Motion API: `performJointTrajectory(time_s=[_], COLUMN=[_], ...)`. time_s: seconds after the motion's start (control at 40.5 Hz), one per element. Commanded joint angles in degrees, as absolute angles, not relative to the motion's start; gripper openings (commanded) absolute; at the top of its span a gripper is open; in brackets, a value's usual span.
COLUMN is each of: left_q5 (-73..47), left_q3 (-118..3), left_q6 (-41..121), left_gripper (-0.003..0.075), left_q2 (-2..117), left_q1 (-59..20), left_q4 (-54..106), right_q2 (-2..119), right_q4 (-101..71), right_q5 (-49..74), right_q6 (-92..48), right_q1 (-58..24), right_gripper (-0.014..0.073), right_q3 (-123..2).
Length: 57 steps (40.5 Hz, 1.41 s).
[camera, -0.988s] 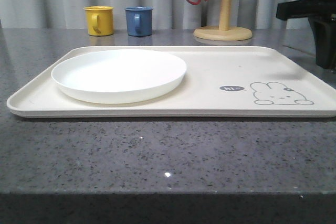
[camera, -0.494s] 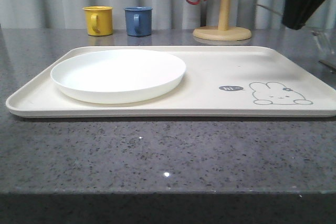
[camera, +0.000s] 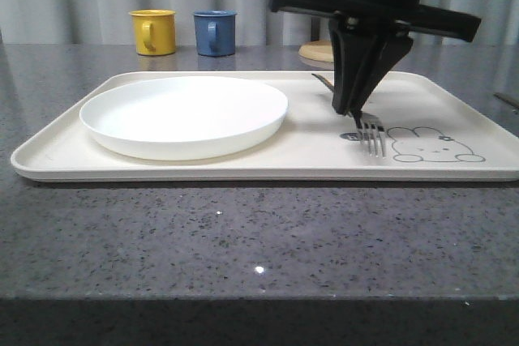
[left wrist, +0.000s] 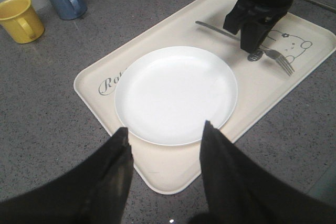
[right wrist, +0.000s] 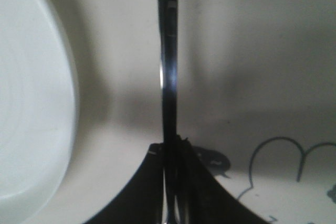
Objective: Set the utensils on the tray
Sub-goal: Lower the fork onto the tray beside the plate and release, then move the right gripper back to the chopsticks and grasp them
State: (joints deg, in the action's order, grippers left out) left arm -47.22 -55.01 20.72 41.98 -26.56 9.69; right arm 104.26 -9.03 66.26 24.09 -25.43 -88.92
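Front view: the right tool (camera: 358, 113) hides the middle of the one fork (camera: 372, 131), its fingers clenched on the handle, with the tines low over the tray (camera: 324, 164) beside the rabbit drawing (camera: 434, 145). One white plate (camera: 183, 115) sits on the tray's left half. From the left wrist, the left tool (left wrist: 164, 145) hangs spread apart, grasping nothing. Farther back on the bench (camera: 243, 232) stand one yellow mug (camera: 153, 32) and one blue mug (camera: 215, 32).
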Motion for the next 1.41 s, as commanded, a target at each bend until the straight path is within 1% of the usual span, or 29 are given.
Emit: performJointTrajectory(time_s=[0.0,0.222,0.272,0.346,0.445,0.519,0.791,0.89,1.013,1.087,1.161,1.384], left_q5=[-43.0,-43.0,-43.0,-43.0,-43.0,-43.0,-43.0,-43.0,-43.0,-43.0,-43.0,-43.0], left_q3=[-56.4,-56.4,-56.4,-56.4,-56.4,-56.4,-56.4,-56.4,-56.4,-56.4,-56.4,-56.4], left_q6=[20.4,20.4,20.4,20.4,20.4,20.4,20.4,20.4,20.4,20.4,20.4,20.4], left_gripper=[0.0292,0.0292,0.0292,0.0292,0.0292,0.0292,0.0292,0.0292,0.0292,0.0292,0.0292,0.0292], left_q2=[41.8,41.8,41.8,41.8,41.8,41.8,41.8,41.8,41.8,41.8,41.8,41.8], left_q1=[-27.0,-27.0,-27.0,-27.0,-27.0,-27.0,-27.0,-27.0,-27.0,-27.0,-27.0,-27.0], left_q4=[10.5,10.5,10.5,10.5,10.5,10.5,10.5,10.5,10.5,10.5,10.5,10.5], right_q2=[102.5,103.1,103.1,103.1,103.1,103.0,98.6,94.9,90.1,87.9,86.7,86.1], right_q4=[-9.8,-9.9,-9.9,-9.9,-9.9,-9.9,-6.1,-0.4,8.8,13.0,13.7,7.0], right_q5=[64.0,63.8,63.8,63.8,63.5,62.5,60.8,63.6,70.0,74.1,76.2,74.7], right_q6=[25.5,25.9,25.9,25.9,25.9,25.9,24.9,24.9,24.9,24.8,22.7,13.4], right_q1=[-25.4,-25.4,-25.4,-25.4,-25.4,-25.4,-25.4,-25.4,-24.4,-22.6,-19.7,-9.2], right_gripper=[0.0007,0.0011,0.0031,0.0106,0.0241,0.029,0.0291,0.0291,0.0291,0.029,0.029,0.029], right_q3=[-90.7,-90.7,-90.7,-90.7,-90.7,-90.7,-91.0,-91.0,-90.8,-90.6,-90.0,-83.1])
